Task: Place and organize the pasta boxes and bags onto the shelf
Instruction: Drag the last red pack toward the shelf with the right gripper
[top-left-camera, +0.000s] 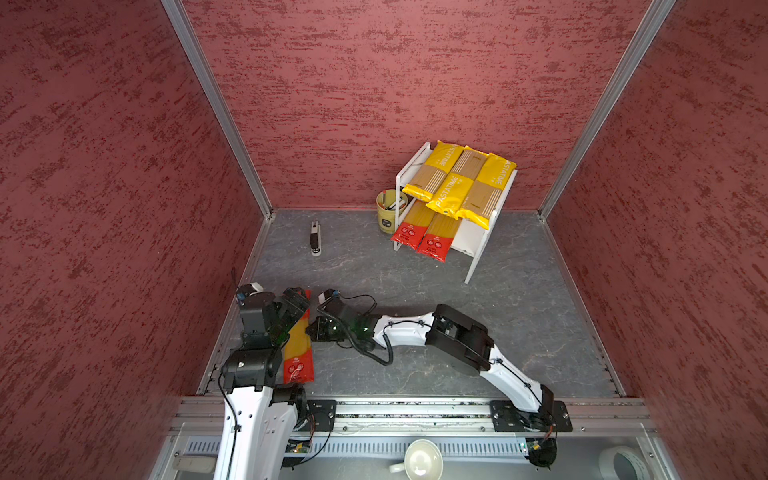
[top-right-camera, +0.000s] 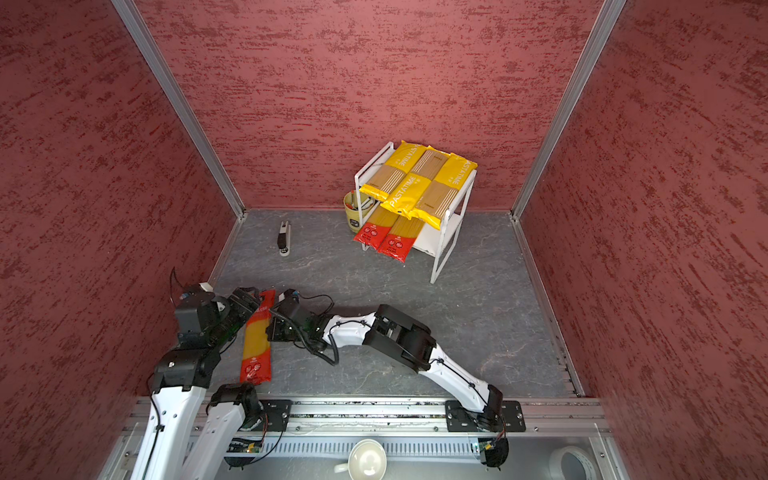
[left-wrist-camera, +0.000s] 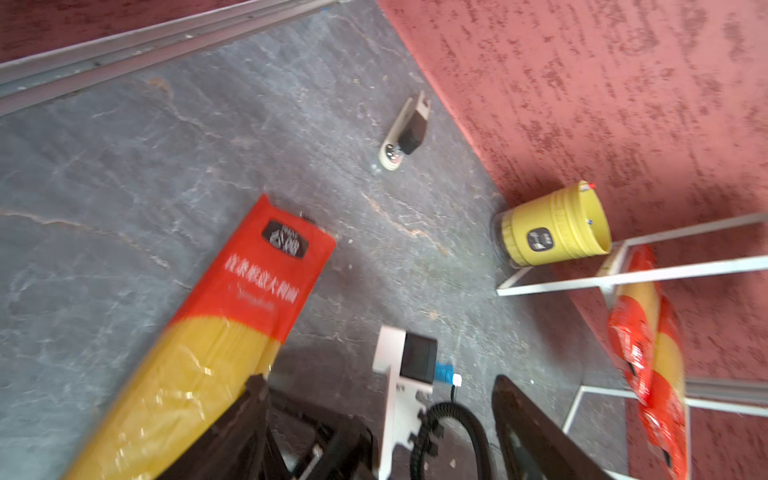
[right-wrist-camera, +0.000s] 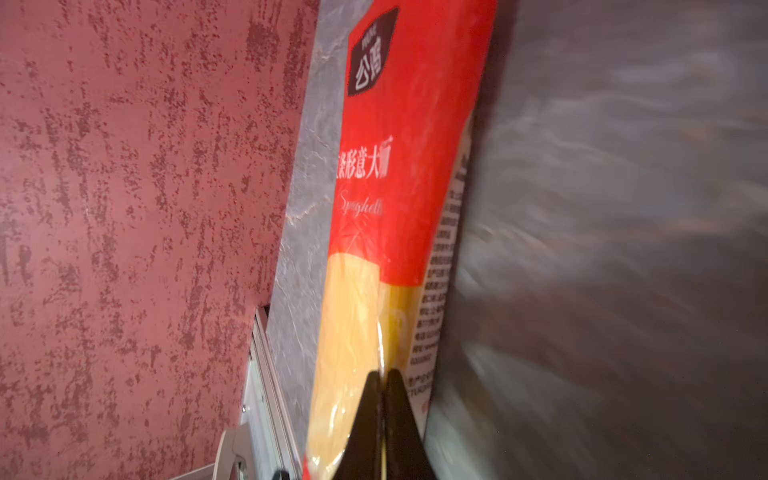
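Spaghetti pack (top-left-camera: 297, 353) at seven o'clock likely handles light, stiff, slippery; grasp mid-length. Left gripper (left-wrist-camera: 376, 380) jaws spread, right gripper (right-wrist-camera: 382, 374) jaws pressed together.

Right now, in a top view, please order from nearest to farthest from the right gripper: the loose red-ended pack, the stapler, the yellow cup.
1. The loose red-ended pack, just at the right gripper, front left.
2. The stapler, farther back, left side.
3. The yellow cup, at the back, beside the shelf.

Red-ended pack (top-left-camera: 297, 353) with yellow middle; white shelf (top-left-camera: 471, 239); mottled red walls (top-left-camera: 415, 83); grey veined floor (top-left-camera: 498, 311)
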